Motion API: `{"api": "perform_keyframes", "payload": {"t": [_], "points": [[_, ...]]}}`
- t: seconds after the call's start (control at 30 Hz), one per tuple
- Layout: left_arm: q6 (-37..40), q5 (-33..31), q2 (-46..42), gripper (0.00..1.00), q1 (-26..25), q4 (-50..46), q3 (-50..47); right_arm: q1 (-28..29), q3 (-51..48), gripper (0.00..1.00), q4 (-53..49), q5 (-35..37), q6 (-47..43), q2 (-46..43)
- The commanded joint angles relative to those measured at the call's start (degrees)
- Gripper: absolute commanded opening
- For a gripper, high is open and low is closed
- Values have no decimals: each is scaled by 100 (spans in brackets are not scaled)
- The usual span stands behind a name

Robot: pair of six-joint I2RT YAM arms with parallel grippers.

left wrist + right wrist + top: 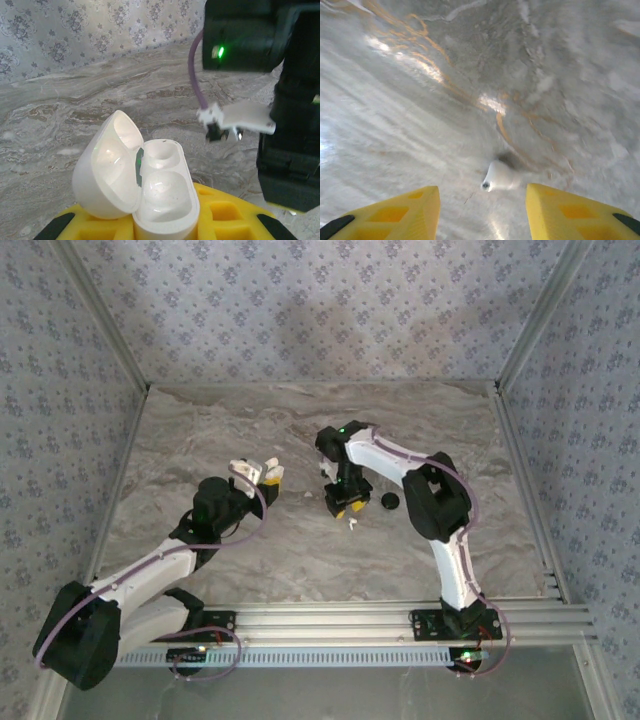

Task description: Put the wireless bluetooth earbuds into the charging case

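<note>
While open, glossy rounded charging case (pixel 162 196)

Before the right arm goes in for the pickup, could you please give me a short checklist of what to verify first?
1. Lid of the charging case open: ok.
2. The left gripper shut on the case: ok.
3. The right gripper open above the earbud: ok.
4. The earbud lying free on the table: ok.
5. Both wells of the case empty: ok.
</note>
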Motion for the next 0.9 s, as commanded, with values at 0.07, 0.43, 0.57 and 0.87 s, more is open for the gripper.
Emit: {"api": "perform_keyframes", "payload": {"t": [0.07, 0.43, 0.57, 0.87], "points": [[41, 119, -47, 13, 42, -20, 119, -240, -251, 50, -285, -177, 1594, -659], [12, 203, -27, 13, 41, 41, 115, -309, -834, 51, 291, -478, 2153, -544], [10, 197, -22, 13, 34, 43, 114, -308, -928, 51, 390, -513, 2140, -400], [14, 198, -26, 13, 39, 33, 106, -307, -1074, 48, 657, -585, 2050, -138]]}}
